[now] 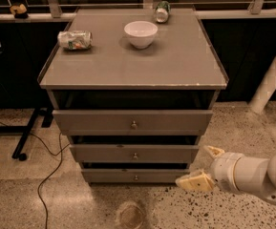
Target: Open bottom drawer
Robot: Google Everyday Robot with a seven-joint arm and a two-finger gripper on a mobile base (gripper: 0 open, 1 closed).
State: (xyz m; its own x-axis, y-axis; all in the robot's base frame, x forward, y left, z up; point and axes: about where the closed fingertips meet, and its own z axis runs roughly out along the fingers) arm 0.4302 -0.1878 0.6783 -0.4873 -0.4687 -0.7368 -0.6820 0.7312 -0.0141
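The gripper (194,166) hangs low at the cabinet's lower right corner, just above the speckled floor (233,213). Its jaws are spread wide and hold nothing: one pale finger (213,151) points up beside the right end of the middle drawer (104,153), and the other finger (193,181) reaches left towards the right end of the bottom drawer (109,176). Whether that lower finger touches the drawer front cannot be told. The white arm (252,174) runs off from the gripper to the right edge of the view.

The bottom drawer is the lowest and narrowest of three grey fronts, with its small round knob (135,177) at centre, well apart from the gripper. Above the middle drawer sits the widest top drawer (94,122).

On the grey surface (175,66) a white bowl (141,34) stands near the middle of the back half. A crushed can (74,39) lies on its side by the left edge, and a green can (162,11) lies at the back edge, towards the right corner.

A black cable (44,175) trails over the floor left of the cabinet.
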